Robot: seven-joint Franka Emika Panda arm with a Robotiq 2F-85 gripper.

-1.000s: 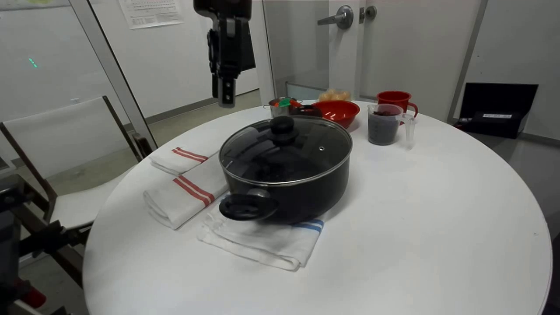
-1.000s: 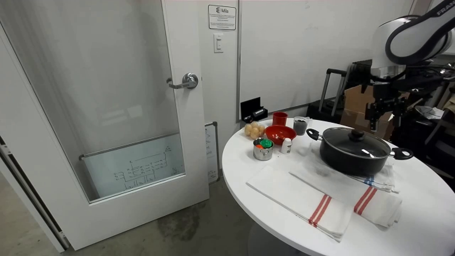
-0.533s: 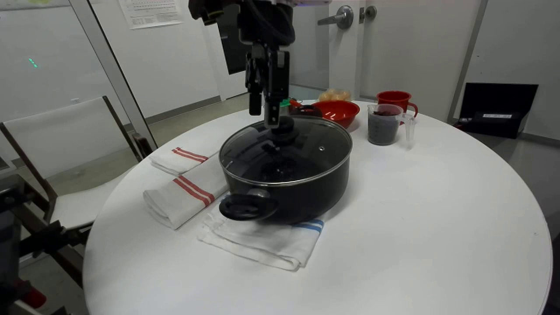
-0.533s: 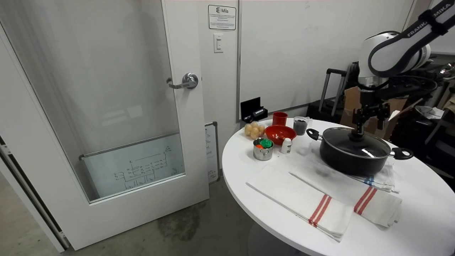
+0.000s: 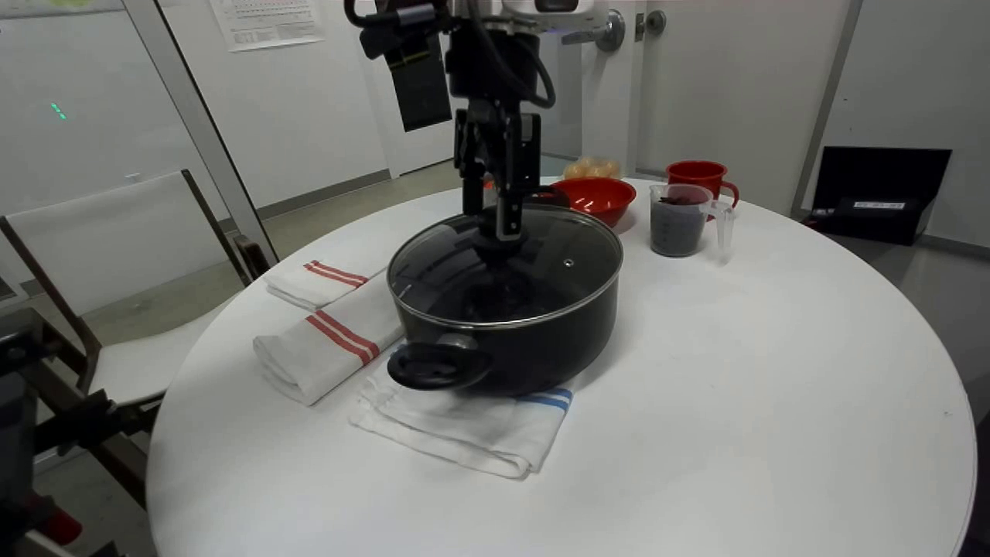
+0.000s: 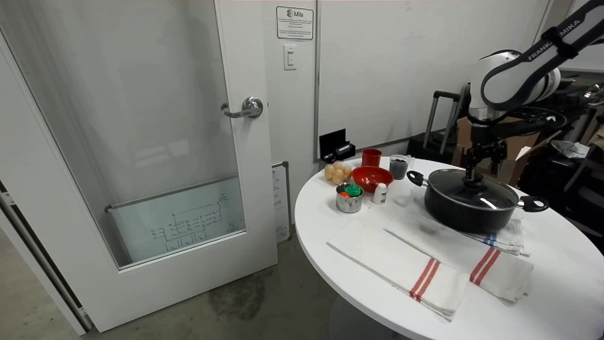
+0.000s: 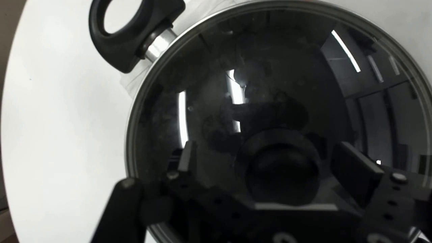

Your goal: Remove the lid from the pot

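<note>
Pincer (image 7: 271,162) spread wide and holding nothing, you are straddling the black knob (image 7: 283,177), with gaps showing on both sides in the wrist view. Your lid (image 5: 510,282) is lying flat on the pot (image 5: 541,356), which is resting on a folded cloth (image 5: 476,432) on the tabletop (image 5: 735,418).

Above the black Robotiq gripper (image 7: 274,158), the Franka arm (image 6: 512,84) is white and rounded; its black stripe (image 6: 586,15) carries white letters (image 6: 540,51); closer, one black cable (image 5: 548,87) loops; pale screws (image 7: 399,177) dot the gripper's linkage (image 7: 388,204).
</note>
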